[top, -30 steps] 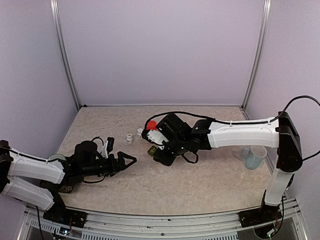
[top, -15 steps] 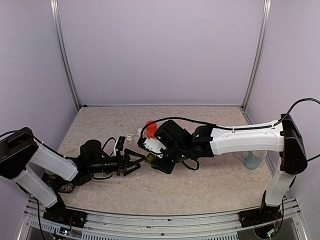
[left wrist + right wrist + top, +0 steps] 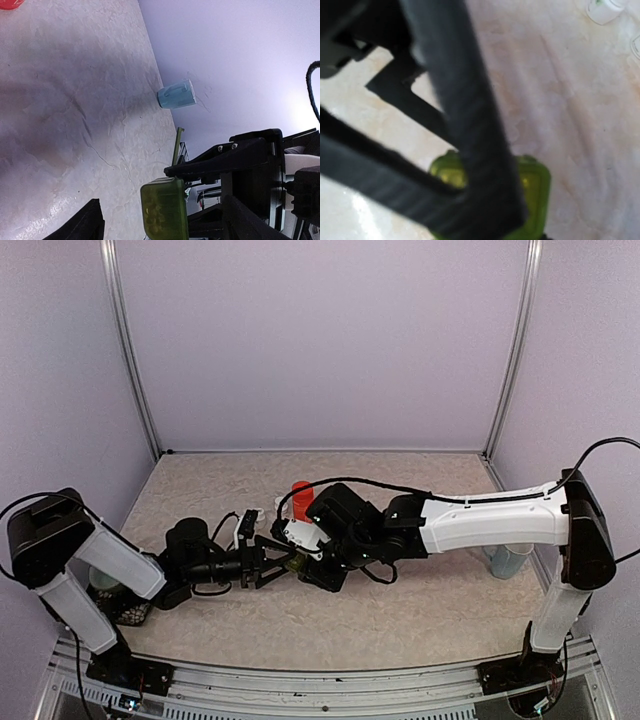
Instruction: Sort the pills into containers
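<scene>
The containers (image 3: 296, 562) are a small green strip held above the table mid-scene, with my right gripper (image 3: 308, 568) shut on the right end. My left gripper (image 3: 284, 563) reaches in from the left, open, its fingers on either side of the strip's free end without touching. In the left wrist view one translucent green compartment (image 3: 164, 210) sits between my fingers (image 3: 85, 225), with a thin lid (image 3: 177, 145) standing open behind it. The right wrist view shows the green strip (image 3: 535, 185) behind blurred black bars. I cannot make out any pills.
A red-capped bottle (image 3: 302, 492) stands just behind the right gripper, and a small white vial (image 3: 602, 10) is nearby. A pale blue mug (image 3: 510, 560) sits at the right wall and lies sideways in the left wrist view (image 3: 176, 94). A dark bowl (image 3: 125, 610) is beside the left arm.
My left arm has stretched right until its fingers flank the strip, its jaws narrowing a little. My right gripper carried the strip slightly toward the front of the table to meet it.
</scene>
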### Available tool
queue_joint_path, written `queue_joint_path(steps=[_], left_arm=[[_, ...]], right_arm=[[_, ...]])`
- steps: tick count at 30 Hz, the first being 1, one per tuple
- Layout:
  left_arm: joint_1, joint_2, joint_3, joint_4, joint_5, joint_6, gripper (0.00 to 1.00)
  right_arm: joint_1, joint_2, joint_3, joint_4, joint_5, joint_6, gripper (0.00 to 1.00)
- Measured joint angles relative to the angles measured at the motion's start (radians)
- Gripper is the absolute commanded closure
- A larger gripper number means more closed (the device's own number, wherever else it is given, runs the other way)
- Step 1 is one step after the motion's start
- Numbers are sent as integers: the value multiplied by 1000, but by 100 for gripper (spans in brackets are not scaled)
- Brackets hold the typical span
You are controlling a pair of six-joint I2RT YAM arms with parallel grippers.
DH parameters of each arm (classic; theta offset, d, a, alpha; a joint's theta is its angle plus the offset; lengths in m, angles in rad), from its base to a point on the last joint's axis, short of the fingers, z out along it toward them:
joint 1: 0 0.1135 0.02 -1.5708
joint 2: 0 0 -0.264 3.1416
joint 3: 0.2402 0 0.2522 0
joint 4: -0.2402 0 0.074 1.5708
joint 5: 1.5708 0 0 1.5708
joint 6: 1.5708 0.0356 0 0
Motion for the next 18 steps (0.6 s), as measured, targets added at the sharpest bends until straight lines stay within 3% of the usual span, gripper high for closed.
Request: queue_joint_path(steps=[14,18], left_arm=[[-13,60,5,92,29,-30,40],[-13,70,11,103,32,-34,49]], right_arm=[[2,0,0,1,-2,-1,60],[2,0,0,1,-2,-2,60]])
